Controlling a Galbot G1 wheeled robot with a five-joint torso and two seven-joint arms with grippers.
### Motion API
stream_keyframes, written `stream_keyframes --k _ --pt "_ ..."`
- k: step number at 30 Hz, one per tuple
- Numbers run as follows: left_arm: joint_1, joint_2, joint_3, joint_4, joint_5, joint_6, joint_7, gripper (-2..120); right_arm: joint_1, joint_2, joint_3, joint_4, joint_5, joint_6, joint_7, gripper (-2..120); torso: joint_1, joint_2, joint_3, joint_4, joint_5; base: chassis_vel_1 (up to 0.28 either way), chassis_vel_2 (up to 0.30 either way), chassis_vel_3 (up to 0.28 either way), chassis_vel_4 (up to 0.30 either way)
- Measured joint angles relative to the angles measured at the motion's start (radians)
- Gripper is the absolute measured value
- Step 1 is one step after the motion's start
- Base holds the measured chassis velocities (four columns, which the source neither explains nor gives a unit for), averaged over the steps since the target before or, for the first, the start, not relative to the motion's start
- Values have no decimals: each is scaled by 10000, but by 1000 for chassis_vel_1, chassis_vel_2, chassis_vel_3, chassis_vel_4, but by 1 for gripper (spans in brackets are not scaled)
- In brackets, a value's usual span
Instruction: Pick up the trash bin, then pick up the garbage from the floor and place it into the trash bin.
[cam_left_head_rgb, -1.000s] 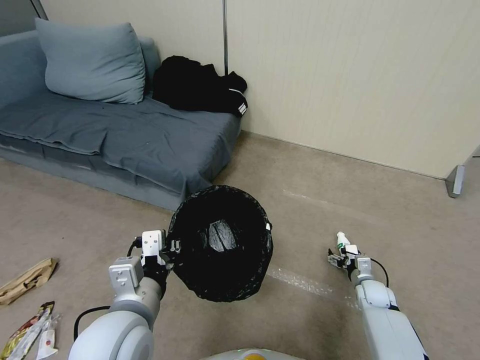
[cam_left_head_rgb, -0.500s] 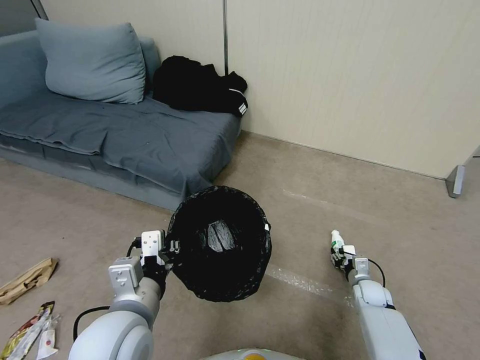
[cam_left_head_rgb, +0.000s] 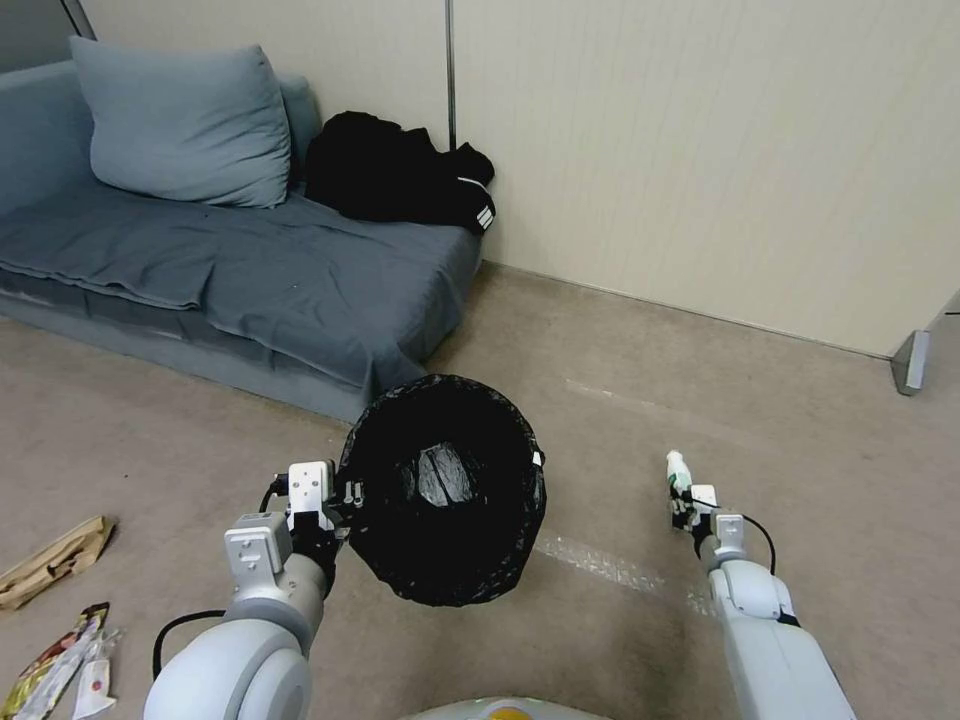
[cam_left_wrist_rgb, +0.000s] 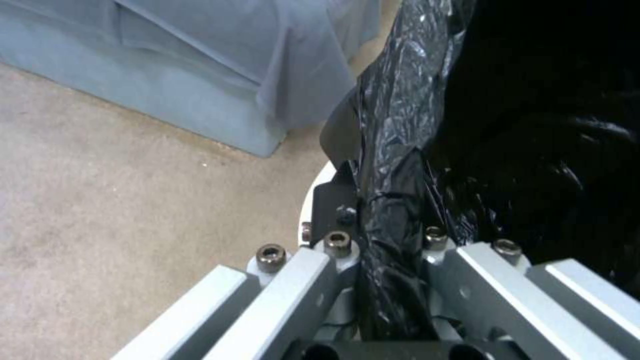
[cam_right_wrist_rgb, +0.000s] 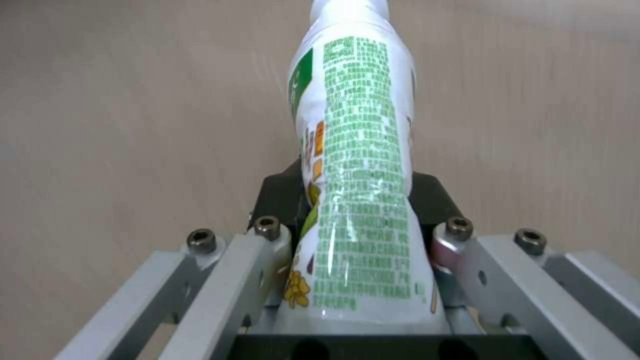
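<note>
— Where's the trash bin (cam_left_head_rgb: 445, 490)?
— Centre, in front of the sofa (cam_left_head_rgb: 240, 270), left gripper (cam_left_head_rgb: 345, 497) at its rim.
— And the bottle (cam_left_head_rgb: 679, 472)?
— Well to its right. The paper bag (cam_left_head_rgb: 55, 560) and wrappers (cam_left_head_rgb: 60, 665) lie on the floor, far left.

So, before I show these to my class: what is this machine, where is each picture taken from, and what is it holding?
It is a wheeled robot with two arms. One picture comes from a camera on its head, looking down at the floor; the other two come from cameras on its wrists. The left gripper is clamped on the rim of the trash bin, lined with a black bag. The right gripper is shut on a plastic bottle with a green printed label. On the floor at the robot's left lie a brown paper bag and snack wrappers. A grey sofa stands behind.
</note>
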Motion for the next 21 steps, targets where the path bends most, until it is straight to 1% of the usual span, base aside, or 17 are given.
stream_keyframes --k 2,3,4,5,6,7,8,9,10,11,12,13,16,17,18,20,21 --pt "-9 74 24 43 -66 20 3 1 -684 -31 -334 1800 530 659 -288 22 0 0 -1 4 -7 0 0 0 0" --pt "-16 109 26 66 -103 34 -1 1 -1022 -41 -514 2638 779 1009 -559 22 0 0 0 1 2 0 0 0 0" --pt "-16 109 26 66 -103 34 -1 1 -1022 -41 -514 2638 779 1009 -559 22 0 0 0 1 2 0 0 0 0" --pt "-34 142 38 98 -137 40 -26 1 -1356 -66 -735 3673 1014 1446 -951 22 0 0 0 0 3 0 0 0 0" --pt "-55 156 63 130 -172 39 -76 1 -1640 -129 -971 4621 1180 1842 -1370 22 0 0 -2 1 -8 0 0 0 0" --pt "-74 170 68 158 -196 37 -114 1 -1859 -204 -1193 5279 1304 2066 -1723 22 -1 0 -1 1 -7 0 0 0 0" --pt "-74 170 68 158 -196 37 -114 1 -1859 -204 -1193 5279 1304 2066 -1723 22 -1 0 -1 1 -7 0 0 0 0" --pt "-87 180 69 176 -210 37 -145 1 -2046 -288 -1430 5861 1413 2230 -2052 22 -2 0 -1 2 -1 0 0 0 0" --pt "-107 199 76 210 -226 37 -157 1 -2231 -455 -1801 6520 1582 2430 -2426 22 -1 0 -1 2 -7 0 0 0 0" --pt "-120 208 99 230 -250 37 -157 1 -2361 -618 -2240 7030 1712 2556 -2712 21 -1 0 -1 0 -5 0 0 0 0" --pt "-120 208 99 230 -250 37 -157 1 -2361 -618 -2240 7030 1712 2556 -2712 21 -1 0 -1 0 -5 0 0 0 0" --pt "-128 212 127 236 -263 38 -154 1 -2419 -760 -2614 7389 1777 2599 -2827 21 -1 0 -1 1 -1 0 0 0 0" --pt "-161 213 197 277 -264 38 -156 1 -2445 -1238 -4164 8161 1926 2557 -2873 21 -1 0 -1 3 0 0 0 0 0" --pt "-161 213 197 277 -264 38 -156 1 -2445 -1238 -4164 8161 1926 2557 -2873 21 -1 0 -1 3 0 0 0 0 0" --pt "-180 209 229 298 -261 37 -163 1 -2401 -1385 -4676 8268 1915 2415 -2873 21 -1 0 -1 3 -5 0 0 0 0" --pt "-212 182 273 316 -253 37 -177 1 -2188 -1548 -5637 8123 1649 2144 -2846 21 -1 0 -1 1 -1 0 0 0 0" --pt "-212 182 273 316 -253 37 -177 1 -2188 -1548 -5637 8123 1649 2144 -2846 21 -1 0 -1 1 -1 0 0 0 0"
